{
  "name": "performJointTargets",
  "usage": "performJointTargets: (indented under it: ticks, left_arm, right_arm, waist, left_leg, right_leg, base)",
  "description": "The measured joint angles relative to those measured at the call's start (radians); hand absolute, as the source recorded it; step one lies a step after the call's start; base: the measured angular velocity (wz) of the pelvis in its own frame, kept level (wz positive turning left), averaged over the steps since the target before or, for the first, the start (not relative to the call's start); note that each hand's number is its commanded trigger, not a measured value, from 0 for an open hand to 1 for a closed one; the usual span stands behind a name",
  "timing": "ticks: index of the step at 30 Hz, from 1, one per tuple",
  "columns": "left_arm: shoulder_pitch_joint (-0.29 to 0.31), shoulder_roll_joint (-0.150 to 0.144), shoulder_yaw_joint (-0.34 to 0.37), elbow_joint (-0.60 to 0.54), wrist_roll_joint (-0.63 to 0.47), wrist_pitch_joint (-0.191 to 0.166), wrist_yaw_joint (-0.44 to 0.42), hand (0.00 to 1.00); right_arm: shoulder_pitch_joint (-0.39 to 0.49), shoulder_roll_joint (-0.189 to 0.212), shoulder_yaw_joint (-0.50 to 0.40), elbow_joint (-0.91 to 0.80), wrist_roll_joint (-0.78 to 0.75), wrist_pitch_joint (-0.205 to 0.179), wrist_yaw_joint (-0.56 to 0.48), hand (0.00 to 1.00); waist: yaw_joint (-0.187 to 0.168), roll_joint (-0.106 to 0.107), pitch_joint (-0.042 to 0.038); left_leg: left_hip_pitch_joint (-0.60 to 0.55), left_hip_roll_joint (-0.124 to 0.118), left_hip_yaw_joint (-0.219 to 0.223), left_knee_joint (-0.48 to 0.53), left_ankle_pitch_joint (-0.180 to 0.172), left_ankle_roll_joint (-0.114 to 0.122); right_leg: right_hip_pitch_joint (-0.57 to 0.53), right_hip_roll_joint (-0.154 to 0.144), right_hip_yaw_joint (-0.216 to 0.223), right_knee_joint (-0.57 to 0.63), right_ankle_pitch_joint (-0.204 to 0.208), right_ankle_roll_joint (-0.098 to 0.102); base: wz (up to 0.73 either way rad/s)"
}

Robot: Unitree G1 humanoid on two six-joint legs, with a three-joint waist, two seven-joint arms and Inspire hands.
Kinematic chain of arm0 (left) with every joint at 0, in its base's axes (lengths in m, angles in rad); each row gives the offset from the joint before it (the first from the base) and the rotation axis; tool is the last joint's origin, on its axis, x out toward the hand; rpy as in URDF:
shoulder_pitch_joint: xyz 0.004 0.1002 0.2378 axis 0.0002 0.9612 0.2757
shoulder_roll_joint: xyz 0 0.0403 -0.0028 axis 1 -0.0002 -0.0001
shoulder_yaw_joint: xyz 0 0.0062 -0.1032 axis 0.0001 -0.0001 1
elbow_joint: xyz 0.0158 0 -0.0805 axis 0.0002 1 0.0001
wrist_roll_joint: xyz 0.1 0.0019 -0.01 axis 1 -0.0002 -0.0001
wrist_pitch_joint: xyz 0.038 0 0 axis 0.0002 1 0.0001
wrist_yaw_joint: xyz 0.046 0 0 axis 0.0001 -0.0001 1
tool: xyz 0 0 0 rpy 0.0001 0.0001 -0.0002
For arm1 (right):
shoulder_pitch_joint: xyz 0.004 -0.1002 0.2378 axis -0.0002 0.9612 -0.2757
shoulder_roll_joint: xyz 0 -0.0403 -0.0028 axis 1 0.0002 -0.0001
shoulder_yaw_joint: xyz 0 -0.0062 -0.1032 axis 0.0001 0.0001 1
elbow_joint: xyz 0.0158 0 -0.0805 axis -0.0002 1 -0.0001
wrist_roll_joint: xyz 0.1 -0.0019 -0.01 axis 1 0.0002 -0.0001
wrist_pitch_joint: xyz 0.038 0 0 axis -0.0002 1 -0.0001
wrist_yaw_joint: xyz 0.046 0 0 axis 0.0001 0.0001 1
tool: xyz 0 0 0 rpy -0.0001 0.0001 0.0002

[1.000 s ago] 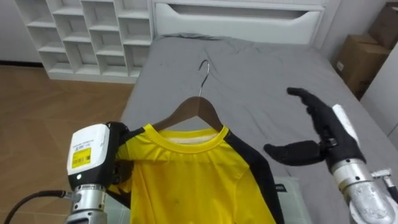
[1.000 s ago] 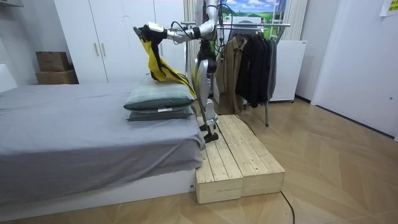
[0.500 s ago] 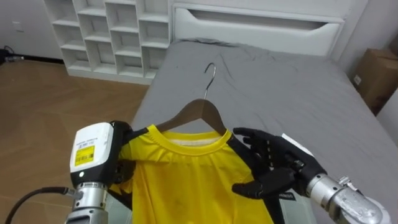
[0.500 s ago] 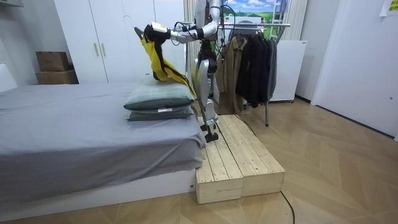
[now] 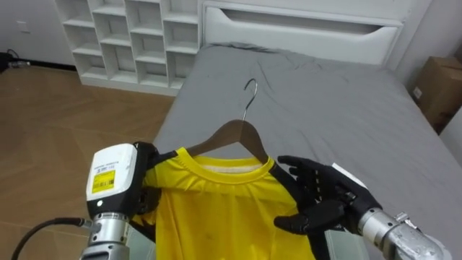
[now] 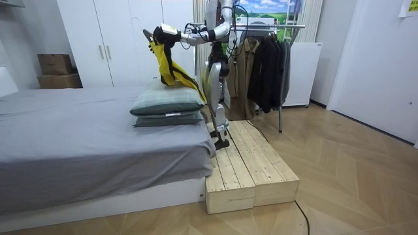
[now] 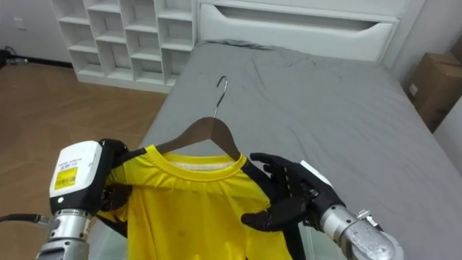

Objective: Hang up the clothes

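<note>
The left robot hand (image 5: pixel 146 189) is closed round the shirt's shoulder at the left end of the hanger (image 5: pixel 232 135), with dark fingers curled over the yellow cloth. Judged purpose: this grip carries the whole load and keeps the hanger level. The right robot hand (image 5: pixel 326 204) is spread wide, thumb apart from straight fingers, at the right end of the hanger. It lies against or just beside the black sleeve; contact cannot be confirmed. Judged purpose: to steady or seat that shoulder on the hanger arm, so that the garment does not slip off.

The yellow shirt (image 5: pixel 216 217) is held in the air on the hanger, between the two hands.

- Body: yellow, with black sleeves.
- Collar: round and ribbed, with a pale inner lining showing at the neck.
- Cloth: soft, creased below the collar.

The hanger is dark wood. Its metal hook (image 5: pixel 250 89) stands free above the collar, ready to go over a rail.

A grey bed (image 5: pixel 339 108) lies below and beyond the hanger, with a white shelf unit (image 5: pixel 123 36) beyond the hanger to the left. In the room view the clothes rail (image 6: pixel 268 26) stands on the far side of the robot from the hanger, so hanging is not yet done.
</note>
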Motion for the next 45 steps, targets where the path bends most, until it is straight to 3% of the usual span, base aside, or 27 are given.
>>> performJointTargets:
  ticks: [9,14,26,33,45]
  left_arm:
    - [0.0,-0.003,-0.001,0.0,-0.001,0.013,0.006,1.0]
    - [0.0,-0.024,-0.002,0.0,0.0,0.021,0.006,1.0]
    - [0.001,-0.058,-0.004,0.0,0.009,0.019,0.006,1.0]
    - [0.001,-0.062,-0.007,0.0,0.009,0.004,0.008,1.0]
    - [0.0,-0.06,-0.107,0.0,0.006,0.003,0.009,1.0]
  right_arm:
    - [0.0,0.008,-0.003,0.017,-0.017,0.001,-0.072,0.0]
    - [0.0,0.028,-0.013,0.017,-0.019,0.001,-0.143,0.0]
    - [-0.008,0.037,-0.026,0.017,-0.06,0.001,-0.298,0.0]
    - [-0.052,0.042,-0.041,0.017,-0.06,-0.003,-0.372,0.0]
    - [-0.087,0.064,-0.001,0.058,-0.159,-0.003,-0.398,0.0]
  waist:
    - [-0.025,0.016,-0.005]
    - [-0.035,0.034,-0.0112]
    - [-0.035,0.045,-0.0056]
    - [-0.034,0.044,-0.0049]
    - [-0.024,0.038,0.0008]
  left_leg:
    - [-0.017,-0.001,-0.013,0.016,0.0,0.0]
    - [-0.014,0.0,-0.011,0.018,0.0,0.0]
    - [-0.008,0.001,-0.005,0.009,0.0,0.001]
    - [-0.004,0.001,-0.003,0.008,0.0,0.001]
    - [-0.009,0.0,0.0,0.008,0.0,0.001]
  right_leg:
    - [-0.003,0.0,-0.018,-0.001,0.003,0.001]
    - [0.001,0.0,-0.013,0.0,0.003,0.001]
    - [0.003,0.002,-0.001,0.002,0.006,0.002]
    - [0.004,0.001,0.001,-0.001,0.006,0.002]
    - [-0.003,0.001,-0.001,-0.001,0.006,0.002]
  base:
    - [0.05]
    - [0.0]
    - [-0.01]
    - [0.0]
    - [0.0]
